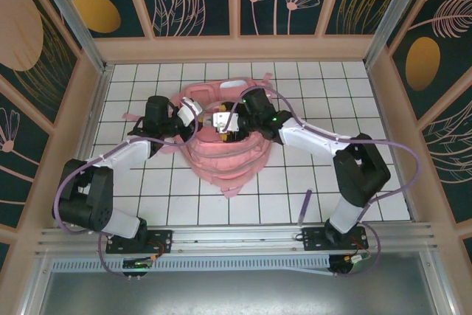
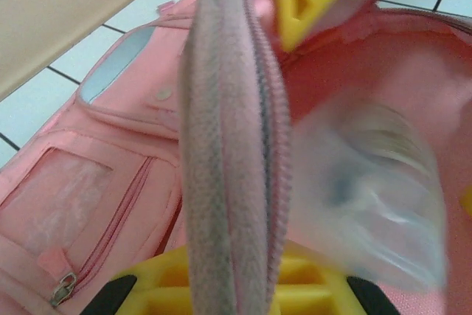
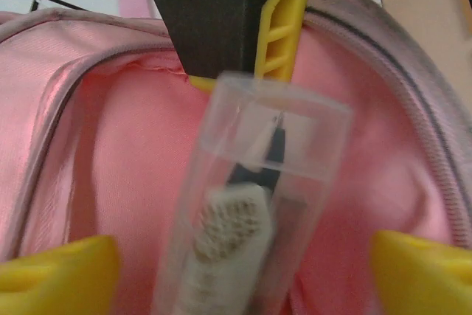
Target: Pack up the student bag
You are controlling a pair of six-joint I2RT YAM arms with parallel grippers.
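Because a soft bag would fall shut by itself, the left gripper (image 1: 195, 117) is pressed together on the zipper rim (image 2: 228, 145) of the student bag (image 1: 225, 161) and holds this rim up, so that the mouth stands open. The bag lies near the middle of the tiled table (image 1: 147, 204), a little toward the far side, between the two arms.

The right gripper (image 3: 240, 271) is over this open mouth, just to the right of the left one. Its yellow fingers (image 3: 55, 271) are spread wide. Between them stands a clear plastic case (image 3: 251, 204), and neither finger seems to touch it. Inside the case I see a white bristled piece and something thin and dark, but I cannot name them surely. What bears the case from below is hidden.

Pink lining is behind the case on every side, so I judge that it is already within the mouth, and that the fingers stand so wide in order to leave it there.

The raised rim is close beside the case. If the left gripper lets the rim go too early, the fabric could drop onto the case and onto the right fingers.
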